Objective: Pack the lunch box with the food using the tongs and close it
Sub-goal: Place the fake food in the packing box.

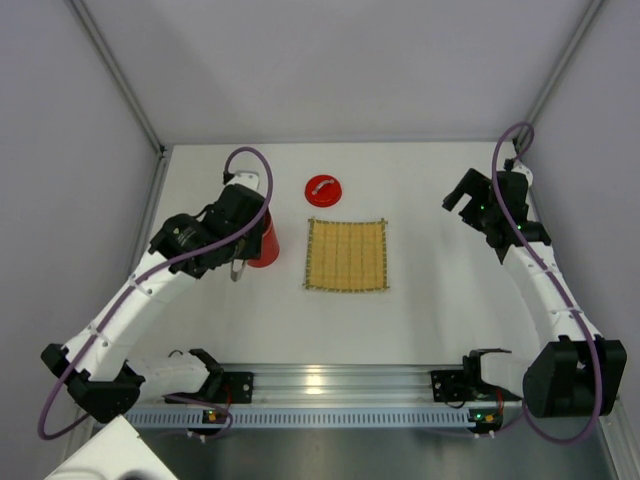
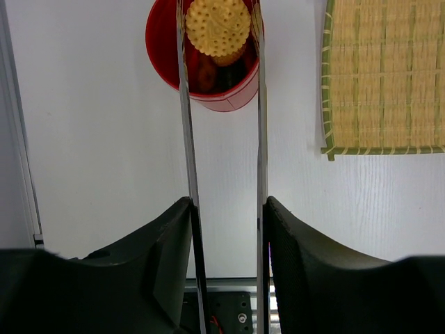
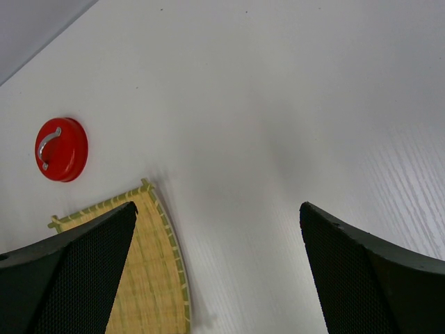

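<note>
My left gripper (image 2: 226, 205) is half open around the tongs (image 2: 186, 139), whose two thin metal arms run forward to the red lunch box (image 2: 226, 103). A round orange-yellow slice of food (image 2: 217, 26) sits between the tong tips at the box's mouth. I cannot tell whether the tips still pinch it. Darker pieces (image 2: 205, 73) lie in the box below the slice. From above, the lunch box (image 1: 266, 246) stands left of the mat, partly covered by the left gripper (image 1: 240, 232). The red lid (image 1: 323, 189) with its pale handle lies on the table behind the mat. My right gripper (image 1: 466, 196) hovers open at the right, holding nothing.
A square yellow bamboo mat (image 1: 346, 255) lies mid-table with nothing on it, its edge in the left wrist view (image 2: 386, 76) and its corner in the right wrist view (image 3: 149, 278). The lid (image 3: 61, 149) is beyond that corner. Grey walls enclose the table.
</note>
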